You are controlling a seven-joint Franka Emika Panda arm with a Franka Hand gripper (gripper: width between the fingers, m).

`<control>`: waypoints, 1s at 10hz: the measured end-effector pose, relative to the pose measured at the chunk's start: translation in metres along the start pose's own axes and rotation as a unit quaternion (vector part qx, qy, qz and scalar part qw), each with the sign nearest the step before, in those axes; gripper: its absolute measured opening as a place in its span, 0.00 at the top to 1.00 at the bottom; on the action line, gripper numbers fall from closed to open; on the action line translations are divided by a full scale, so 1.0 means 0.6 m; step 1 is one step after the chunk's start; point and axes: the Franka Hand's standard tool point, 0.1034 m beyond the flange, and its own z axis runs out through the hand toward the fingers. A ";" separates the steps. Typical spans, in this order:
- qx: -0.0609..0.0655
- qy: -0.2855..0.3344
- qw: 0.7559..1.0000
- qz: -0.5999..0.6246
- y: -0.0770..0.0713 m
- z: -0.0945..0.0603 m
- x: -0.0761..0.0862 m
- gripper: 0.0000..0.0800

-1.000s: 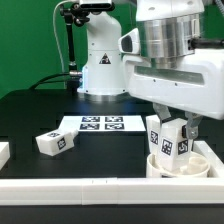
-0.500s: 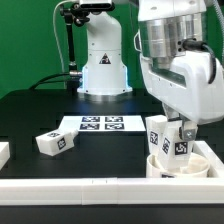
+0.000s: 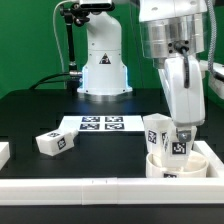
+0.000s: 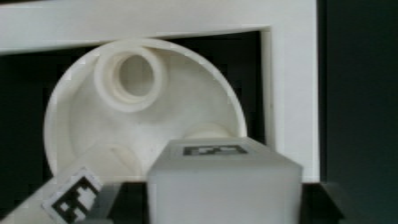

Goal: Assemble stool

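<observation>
The gripper (image 3: 182,128) is clamped on the top of a leg (image 3: 180,146) standing in the seat (image 3: 158,167), which sits tight in the corner of the border rails (image 3: 100,186). A second leg (image 3: 156,133) stands just beside. A loose leg (image 3: 55,143) lies well apart on open table (image 3: 30,115), near the marker board (image 3: 100,124)
</observation>
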 end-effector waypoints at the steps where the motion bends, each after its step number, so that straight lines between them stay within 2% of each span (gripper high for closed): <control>1: 0.000 -0.001 0.999 0.037 0.000 0.000 -0.001 0.57; 5: -0.001 -0.003 0.991 0.135 0.002 0.001 -0.006 0.57; 7: -0.001 -0.005 0.992 0.124 0.002 0.001 -0.009 0.57; 9: -0.001 -0.005 0.995 0.098 0.002 0.001 -0.010 0.26; 10: -0.015 -0.006 0.996 0.092 0.006 -0.010 -0.023 0.20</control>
